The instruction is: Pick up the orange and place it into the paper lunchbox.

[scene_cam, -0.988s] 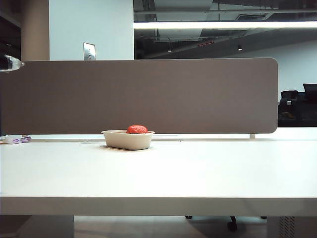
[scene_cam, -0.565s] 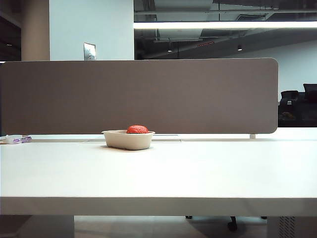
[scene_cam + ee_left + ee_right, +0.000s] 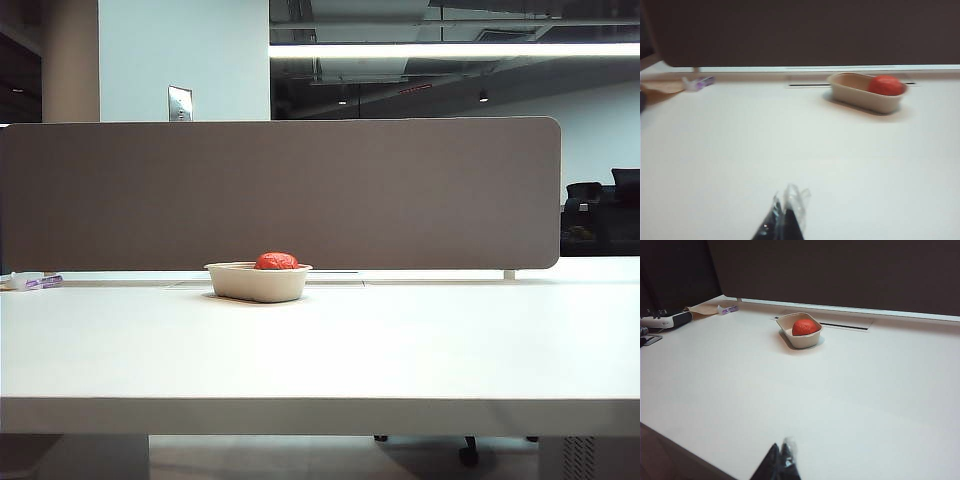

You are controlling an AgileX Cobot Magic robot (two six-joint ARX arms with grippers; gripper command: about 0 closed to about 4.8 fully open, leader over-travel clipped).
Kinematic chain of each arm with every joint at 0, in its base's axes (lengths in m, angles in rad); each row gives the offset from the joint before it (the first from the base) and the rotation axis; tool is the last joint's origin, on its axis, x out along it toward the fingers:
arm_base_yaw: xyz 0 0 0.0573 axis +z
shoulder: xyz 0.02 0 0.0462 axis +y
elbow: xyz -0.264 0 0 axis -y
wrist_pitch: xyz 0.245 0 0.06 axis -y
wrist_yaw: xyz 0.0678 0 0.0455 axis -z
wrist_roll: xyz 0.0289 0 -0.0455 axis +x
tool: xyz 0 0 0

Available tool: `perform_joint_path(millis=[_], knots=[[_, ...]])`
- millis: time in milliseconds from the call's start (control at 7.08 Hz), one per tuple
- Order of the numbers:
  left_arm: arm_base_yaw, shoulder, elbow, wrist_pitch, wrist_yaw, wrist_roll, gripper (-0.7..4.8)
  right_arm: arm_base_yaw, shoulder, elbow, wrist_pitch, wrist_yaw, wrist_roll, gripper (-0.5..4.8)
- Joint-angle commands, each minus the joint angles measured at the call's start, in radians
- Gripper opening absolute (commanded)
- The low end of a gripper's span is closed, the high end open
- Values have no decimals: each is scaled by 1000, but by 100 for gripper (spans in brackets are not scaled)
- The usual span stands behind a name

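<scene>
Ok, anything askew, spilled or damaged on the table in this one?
Nothing stands out. The orange sits inside the paper lunchbox, which stands upright and intact on the table. The left gripper and the right gripper, both shut, are well back from it. A small purple-marked item lies at the far edge.

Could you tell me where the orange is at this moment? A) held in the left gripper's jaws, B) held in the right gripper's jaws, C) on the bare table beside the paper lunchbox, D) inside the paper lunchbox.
D: the orange sits inside the paper lunchbox, its top showing above the rim, while the left gripper and right gripper are both far back from it and hold nothing.
</scene>
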Motion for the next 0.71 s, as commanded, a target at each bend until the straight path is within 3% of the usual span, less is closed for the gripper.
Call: perform_joint_path(millis=[141,424,565,706], knots=[[0,-3,0,13,-31,1,-1,0,0,4,17,0,4,-5],[0,-3,0,13,-31,1,-1,0,0,-10,38,30,3,-5],[0,-3,0,11,-32,1,-1,-51,0,-129,152,167,-1,-5],[0,-3,0,10,-29,1,-1,-404,-1,-401,566,28,-1,-5]])
